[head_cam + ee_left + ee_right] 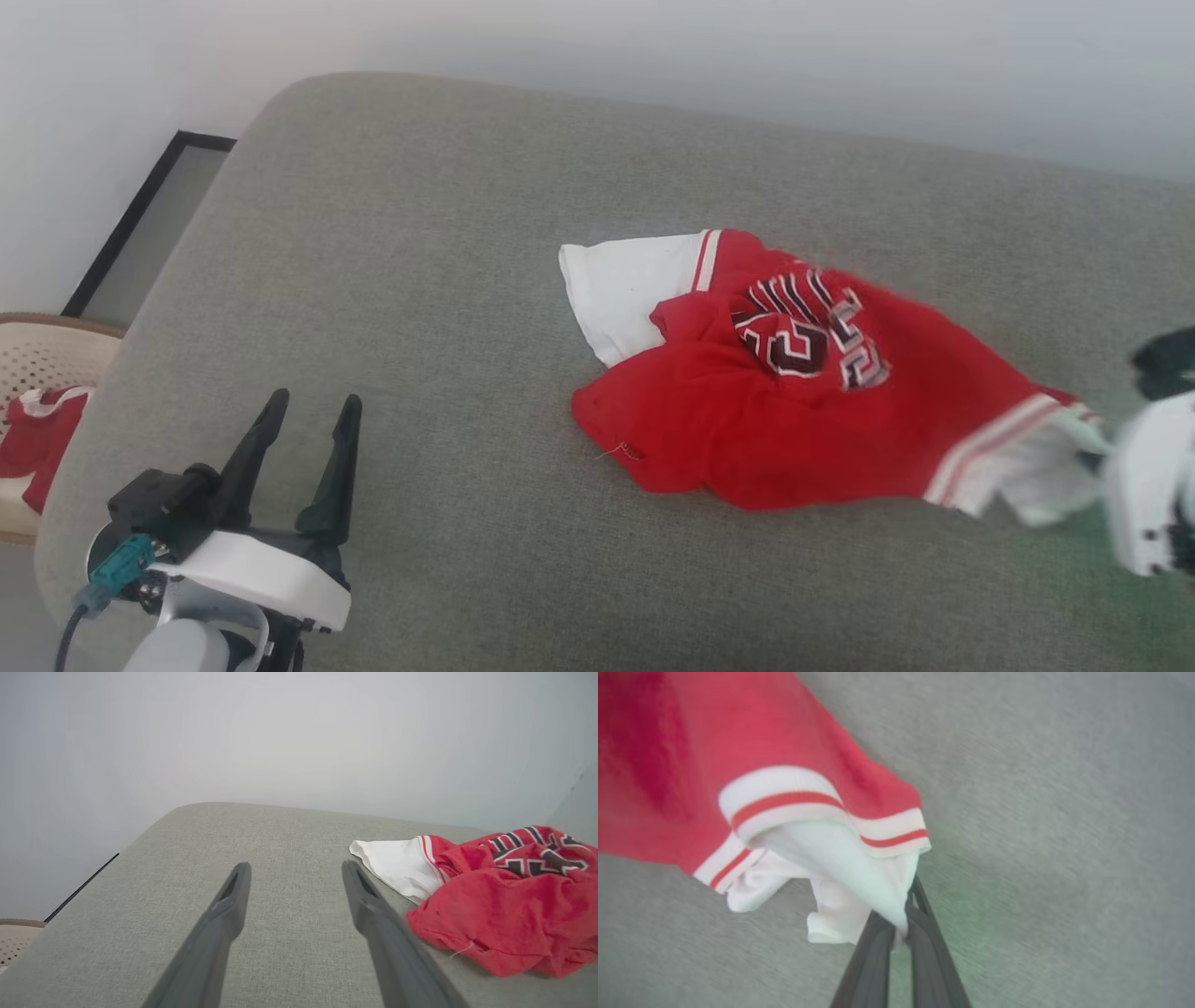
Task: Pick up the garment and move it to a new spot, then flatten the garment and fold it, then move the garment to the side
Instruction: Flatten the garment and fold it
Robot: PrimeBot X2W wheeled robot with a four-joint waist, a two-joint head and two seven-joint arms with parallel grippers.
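The small red jersey shirt with white sleeves (794,411) is so crumpled its dark chest lettering (808,331) can't be read; the right gripper (901,921) is just a blur at the head view's right edge; the pale woven basket (47,350) is cropped on the left.

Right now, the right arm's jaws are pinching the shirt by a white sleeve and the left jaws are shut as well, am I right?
Not quite: the left jaws are open, their fingers set well apart above the cushion, as the left wrist view shows. The rest stands: the right jaws are shut on a white sleeve of the shirt.
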